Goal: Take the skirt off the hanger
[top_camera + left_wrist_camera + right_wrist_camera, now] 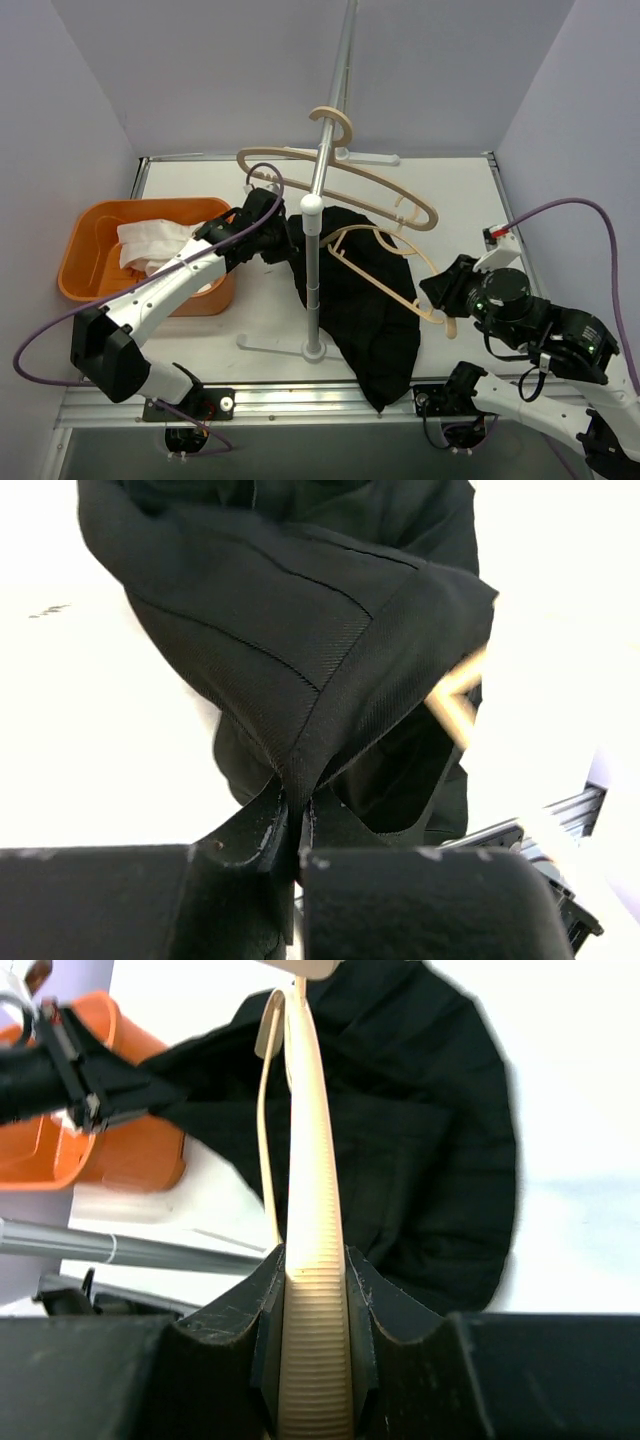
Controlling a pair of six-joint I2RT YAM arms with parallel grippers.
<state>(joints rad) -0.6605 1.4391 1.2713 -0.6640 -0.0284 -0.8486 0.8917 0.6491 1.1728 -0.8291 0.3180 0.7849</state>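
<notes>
Hangers number two, both pale beige. The upper hanger (428,218) hangs by its hook on the stand (315,262), whose grey pole rises from the middle of the table (455,190). The lower hanger (310,1210) lies slanted to the right of the pole. There is one skirt (365,300), one orange bin (88,228) at the left, and one bundle of white cloth (155,245) inside the bin.

The pole stands between the two arms and crosses the skirt's left edge in the top view. The upper hanger's long arm stretches over the table behind the skirt.

The left gripper (295,815) is pinched tight on a folded edge of the skirt, just left of the pole. The right gripper (313,1270) is clamped on the ribbed end of the lower hanger, with a finger pressed to each side.

The skirt is black, with a fine twill weave and a stitched band along the gripped edge. It spreads in a crumpled heap on the table from the pole down to the near edge. The lower hanger's arm lies across it, and the hanger's far end is in plain view near the pole.
</notes>
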